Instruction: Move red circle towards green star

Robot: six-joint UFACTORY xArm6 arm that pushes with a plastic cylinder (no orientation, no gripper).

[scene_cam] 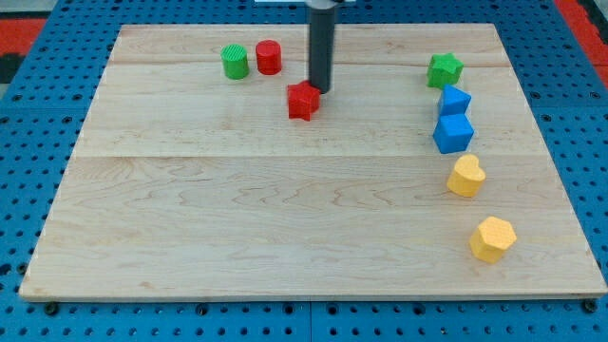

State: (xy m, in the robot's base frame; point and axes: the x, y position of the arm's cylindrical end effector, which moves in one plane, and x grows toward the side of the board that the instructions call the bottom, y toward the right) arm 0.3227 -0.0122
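The red circle (268,57) stands near the view's top left of the wooden board, touching or almost touching a green circle (235,62) on its left. The green star (445,69) sits at the view's top right. My tip (320,90) is down on the board between them, right of the red circle, and rests against the upper right of a red block (303,100) of angular shape. The rod rises straight up out of the view's top.
Below the green star runs a column along the view's right: two blue blocks (454,100) (453,133), a yellow block (465,176) and a yellow hexagon (492,238). The board (285,218) lies on a blue pegboard.
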